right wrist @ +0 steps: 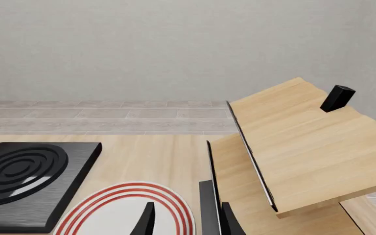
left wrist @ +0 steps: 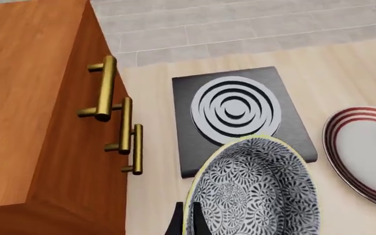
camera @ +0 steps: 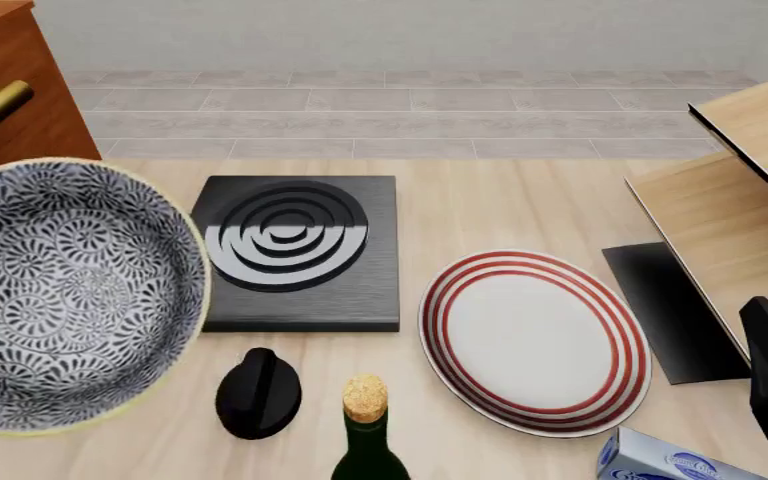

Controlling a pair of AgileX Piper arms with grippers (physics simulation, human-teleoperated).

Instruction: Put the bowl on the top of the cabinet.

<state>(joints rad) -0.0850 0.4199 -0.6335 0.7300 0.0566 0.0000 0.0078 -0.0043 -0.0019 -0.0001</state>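
Note:
The blue-and-white floral bowl (camera: 71,295) hangs in the air, large at the left of the front view, beside the front of the reddish-brown cabinet (camera: 11,90). In the left wrist view my left gripper (left wrist: 186,223) is shut on the rim of the bowl (left wrist: 253,191), with one finger on each side of the rim. The cabinet (left wrist: 31,122), with its brass handles (left wrist: 106,88), stands close by, and its top face shows. My right gripper (right wrist: 188,223) is open and empty, low at the right over the edge of the plate (right wrist: 119,213).
A black burner block with white rings (camera: 297,250) sits mid-table. A white red-ringed plate (camera: 531,340) lies right of it. A black knob-like object (camera: 257,392), a corked bottle (camera: 364,430) and a blue box (camera: 664,462) stand near the front. A pale wood shelf unit (camera: 744,200) is at the right.

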